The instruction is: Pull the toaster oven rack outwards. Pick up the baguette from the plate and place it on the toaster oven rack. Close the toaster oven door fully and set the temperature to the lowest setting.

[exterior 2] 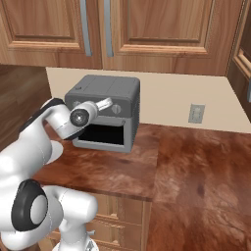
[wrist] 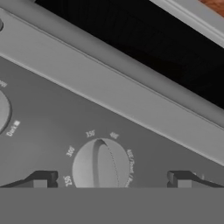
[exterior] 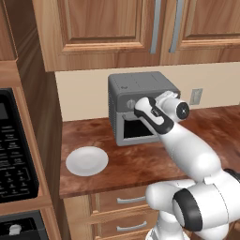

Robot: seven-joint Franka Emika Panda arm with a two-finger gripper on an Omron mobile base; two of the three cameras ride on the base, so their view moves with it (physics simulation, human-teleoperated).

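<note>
Two tool fingertips (wrist: pixel 41 180) straddle temperature knob (wrist: pixel 101 163), its ridge near-vertical.

The left base view looks forward and down from behind the arm's left side, at middle range, onto the reddish-brown wooden counter (exterior: pixel 140 159) and the boxy dark-grey metal toaster oven (exterior: pixel 140 101). The right base view faces the same oven (exterior 2: pixel 110 105) and counter (exterior 2: pixel 196 162) from behind the arm's right side. Both share the oven, the counter and the wooden wall cabinets (exterior 2: pixel 147 34). The hand view sits very near the oven's control panel, rolled, facing a round grey knob (wrist: pixel 100 165).
</note>
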